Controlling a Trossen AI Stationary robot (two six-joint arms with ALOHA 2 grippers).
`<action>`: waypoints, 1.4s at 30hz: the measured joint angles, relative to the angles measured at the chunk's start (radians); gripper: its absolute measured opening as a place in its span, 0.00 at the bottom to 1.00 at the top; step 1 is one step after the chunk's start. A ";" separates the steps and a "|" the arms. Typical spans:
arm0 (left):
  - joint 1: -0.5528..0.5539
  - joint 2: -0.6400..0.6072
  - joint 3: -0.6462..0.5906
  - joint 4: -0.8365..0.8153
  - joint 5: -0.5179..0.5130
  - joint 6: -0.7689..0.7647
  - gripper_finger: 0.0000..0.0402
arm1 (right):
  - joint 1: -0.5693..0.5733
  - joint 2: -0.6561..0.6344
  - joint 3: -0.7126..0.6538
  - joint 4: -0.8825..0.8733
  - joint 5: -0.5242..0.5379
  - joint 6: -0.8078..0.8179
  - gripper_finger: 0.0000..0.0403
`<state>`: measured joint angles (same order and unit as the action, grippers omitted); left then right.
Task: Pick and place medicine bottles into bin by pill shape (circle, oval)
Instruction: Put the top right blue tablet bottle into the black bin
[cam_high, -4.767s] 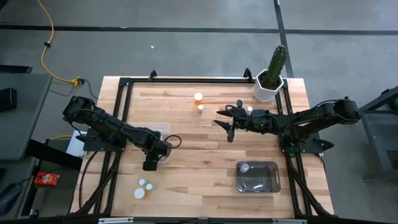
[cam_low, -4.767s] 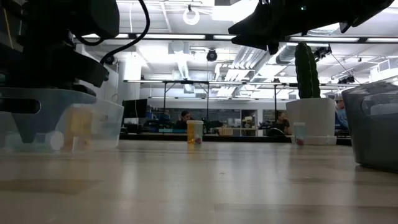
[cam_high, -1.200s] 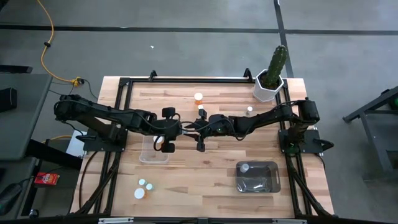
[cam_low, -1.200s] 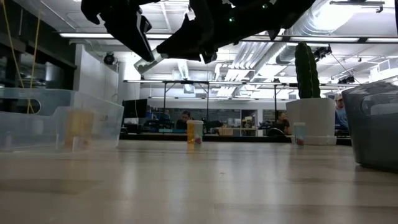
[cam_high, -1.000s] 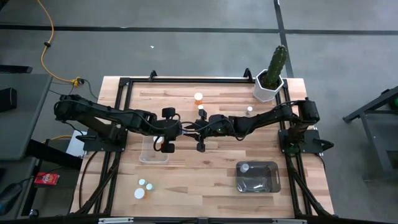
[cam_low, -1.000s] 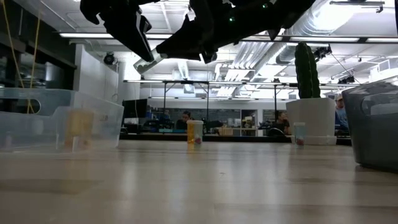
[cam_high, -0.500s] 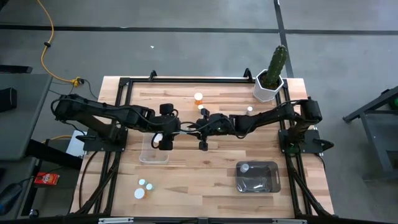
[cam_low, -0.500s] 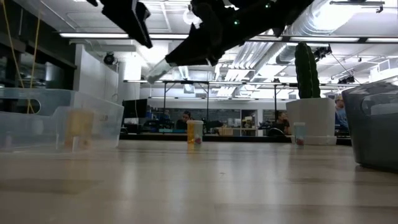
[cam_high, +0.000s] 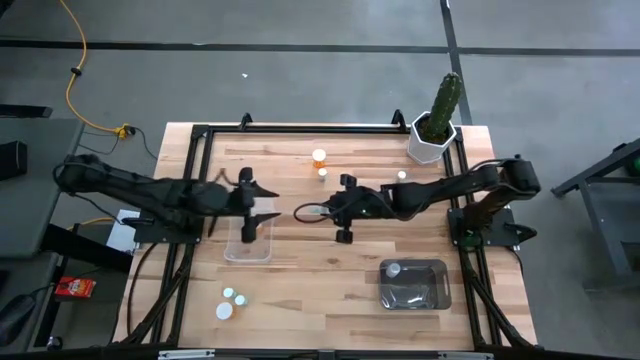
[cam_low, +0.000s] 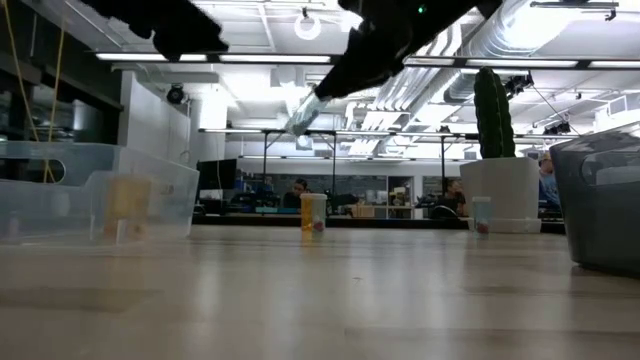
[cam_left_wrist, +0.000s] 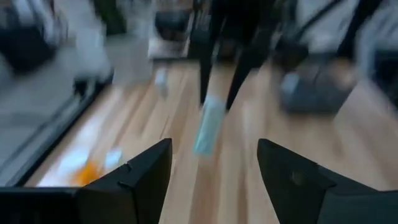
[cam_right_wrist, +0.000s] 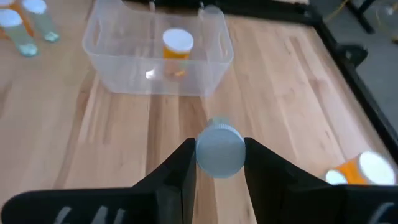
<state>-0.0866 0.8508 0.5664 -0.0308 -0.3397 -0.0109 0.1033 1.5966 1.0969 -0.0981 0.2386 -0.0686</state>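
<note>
Two bins: one orange bottle (cam_right_wrist: 176, 46) already stands in the clear bin (cam_high: 233, 245), one white-capped bottle (cam_high: 393, 269) sits in the grey bin (cam_high: 438, 287).
My right gripper (cam_right_wrist: 217, 163): fingers closed on a pale clear bottle (cam_right_wrist: 219, 150), gripped just behind its cap, carried above mid-table.
My left gripper (cam_high: 252, 206): fingers spread apart, holding nothing, over the far end of the clear bin.
Bottle in hand: hangs in the air between the two arms, tilted, its base toward the clear bin; the low view shows it well above the wood.
Left on the table: an orange bottle (cam_high: 319, 157) and a small one (cam_high: 322, 173) near the far edge, one (cam_high: 401, 176) beside the cactus pot (cam_high: 428, 143), and three caps (cam_high: 231, 300) near the front left corner.
Progress: by my count two are sorted, one is in transit, six wait; the job looks less than half done.
Next: I judge this bottle must go to whichever bin suits its pill shape, which I cannot read from here.
</note>
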 joint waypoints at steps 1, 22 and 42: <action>-0.003 -0.029 -0.050 0.093 0.010 0.022 0.56 | 0.004 -0.005 0.000 0.007 0.004 -0.014 0.23; -0.001 -0.165 -0.231 0.357 0.113 0.116 0.56 | -0.048 -0.064 -0.061 0.136 -0.093 -0.102 0.23; -0.001 -0.164 -0.231 0.388 0.096 0.119 0.56 | -0.034 -0.536 -0.583 0.583 -0.052 0.062 0.23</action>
<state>-0.0875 0.6865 0.3355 0.3573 -0.2435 0.1085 0.0689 1.0601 0.5134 0.4851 0.1863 -0.0070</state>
